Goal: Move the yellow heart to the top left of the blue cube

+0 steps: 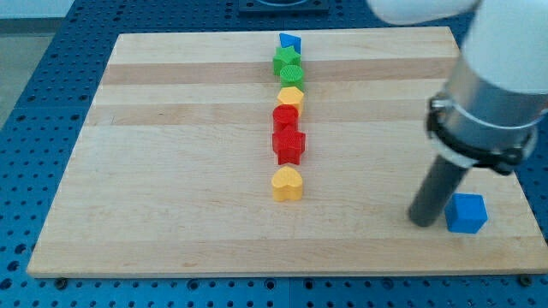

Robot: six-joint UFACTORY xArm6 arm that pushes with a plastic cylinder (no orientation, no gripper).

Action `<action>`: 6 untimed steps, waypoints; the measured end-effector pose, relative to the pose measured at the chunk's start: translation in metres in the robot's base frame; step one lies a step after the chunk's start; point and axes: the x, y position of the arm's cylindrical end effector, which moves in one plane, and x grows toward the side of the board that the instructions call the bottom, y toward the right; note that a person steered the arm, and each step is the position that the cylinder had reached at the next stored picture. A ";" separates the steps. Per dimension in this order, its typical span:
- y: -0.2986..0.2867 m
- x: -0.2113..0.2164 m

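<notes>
On the pale wooden bench (pixel 171 171), camera view, a column of small blocks runs down from the view's top near the middle. Order from top: blue triangular block (pixel 289 40), two green blocks (pixel 288 65) pressed together, shapes hard to make out but possibly a star over a rounder piece. Below them a yellow block (pixel 291 97), roughly hexagonal, touching a red block (pixel 285 116); just beneath that, a second red block, star-like (pixel 289 145).

Yellow heart block (pixel 288 183) sits at the foot of the column, slightly apart from the red star-like block above it.

Blue cube (pixel 467 213) lies well apart from the column, near the bench's lower right corner.

My tip (pixel 423 221), the lower end of the dark rod, rests on the bench just beside the blue cube's left face; whether it touches cannot be told. It is far to the right of the yellow heart block. The end effector is a plain rod with no jaws, so it is neither apart nor clamped on anything.

Blue perforated surface (pixel 34 103) surrounds the bench.
</notes>
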 end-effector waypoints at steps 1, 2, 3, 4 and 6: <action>-0.069 0.005; -0.137 0.021; -0.204 0.035; -0.251 0.036; -0.250 -0.040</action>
